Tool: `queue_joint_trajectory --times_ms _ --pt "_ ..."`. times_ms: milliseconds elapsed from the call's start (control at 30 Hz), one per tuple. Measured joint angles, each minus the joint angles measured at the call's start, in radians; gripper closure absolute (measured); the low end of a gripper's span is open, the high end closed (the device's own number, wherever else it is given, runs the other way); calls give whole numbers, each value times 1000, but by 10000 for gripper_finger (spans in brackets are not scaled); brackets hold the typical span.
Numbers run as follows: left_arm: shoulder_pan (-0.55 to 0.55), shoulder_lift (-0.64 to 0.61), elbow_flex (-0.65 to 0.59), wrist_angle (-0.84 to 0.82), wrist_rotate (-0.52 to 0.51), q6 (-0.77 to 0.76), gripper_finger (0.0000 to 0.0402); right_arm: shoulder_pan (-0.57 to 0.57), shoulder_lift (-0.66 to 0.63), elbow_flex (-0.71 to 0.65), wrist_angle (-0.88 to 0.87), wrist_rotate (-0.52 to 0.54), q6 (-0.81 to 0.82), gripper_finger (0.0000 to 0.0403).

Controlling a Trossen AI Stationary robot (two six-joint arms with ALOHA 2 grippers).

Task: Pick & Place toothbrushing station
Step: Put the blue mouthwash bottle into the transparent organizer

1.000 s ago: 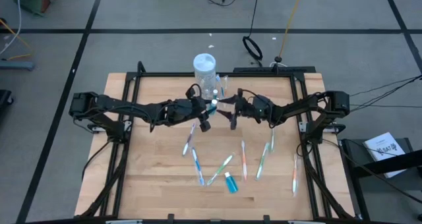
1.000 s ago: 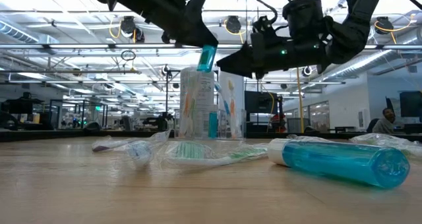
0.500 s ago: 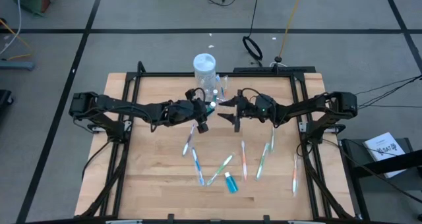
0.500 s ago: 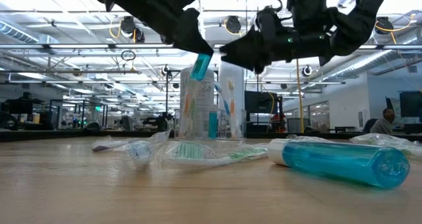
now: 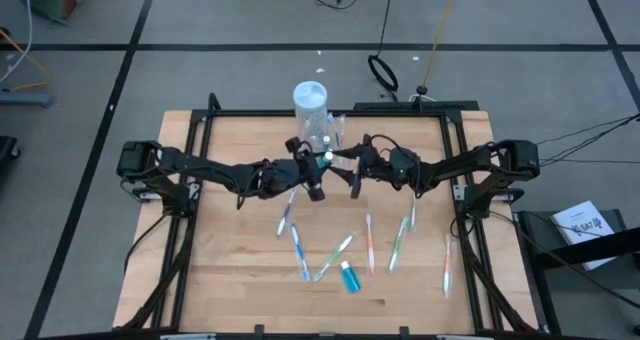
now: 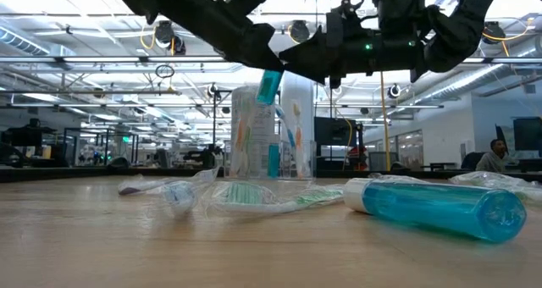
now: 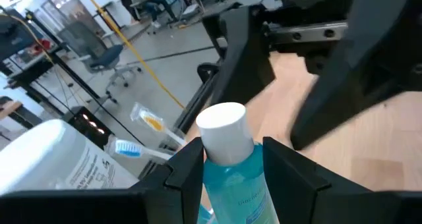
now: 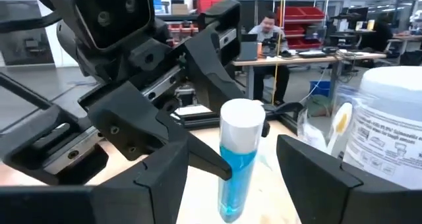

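My left gripper (image 5: 318,176) is above the table's middle, shut on a small teal tube with a white cap (image 7: 227,159). The tube also shows in the low view (image 6: 269,86), lifted and tilted. My right gripper (image 5: 351,172) faces it from the right, open. In the right wrist view its fingers (image 8: 165,178) stand on either side of the tube (image 8: 240,159) with gaps showing. The small clear cup (image 5: 335,132) holds wrapped toothbrushes (image 7: 146,120) and stands on the table just beyond both grippers. My left gripper pinches the tube's teal body (image 7: 226,179) between its two fingers, just below the white cap (image 7: 223,125). The cap end sticks out past the fingertips. The tube is lifted clear of the table and tilted.
A taller clear jar with a white lid (image 5: 310,102) stands beside the cup at the far edge. Several toothbrushes (image 5: 369,242) and another teal tube (image 5: 349,277) lie on the near half of the table. A person sits in the room beyond (image 6: 491,159).
My left gripper has stayed almost in place with the tube. The tube is still tilted. My right gripper has risen slightly, and the tube now stands between its open fingers.
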Motion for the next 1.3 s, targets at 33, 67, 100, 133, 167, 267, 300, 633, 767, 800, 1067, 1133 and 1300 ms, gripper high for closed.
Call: queue_joint_trajectory --times_ms 33,67,100,133,167,267,300,633,767,800,1067,1133,1300 --pt "0 0 0 7 0 -5 259 0 0 0 2 0 -2 181" --pt "0 0 0 13 0 -4 259 0 0 0 8 0 -2 181" --pt "0 0 0 16 0 0 259 0 0 0 10 0 0 181" --pt "1 0 0 18 3 2 259 0 0 0 14 0 4 181" --pt "1 0 0 18 7 3 259 0 0 0 17 0 5 181" --pt "1 0 0 22 14 3 259 0 0 0 46 0 4 181" --pt "0 0 0 22 13 2 259 0 0 0 59 0 4 181" --pt "1 0 0 27 13 28 259 0 0 32 20 7 4 181" --pt "0 0 0 26 12 44 259 11 0 74 -54 29 -24 181" --pt "0 0 0 25 10 44 259 16 0 76 -71 62 -32 181" --pt "-5 0 0 23 -8 46 259 30 0 77 -91 162 -41 184" --pt "-5 0 0 23 -7 46 259 30 0 77 -89 156 -41 192" --pt "-5 0 0 24 -6 46 259 30 0 77 -96 152 -24 228"
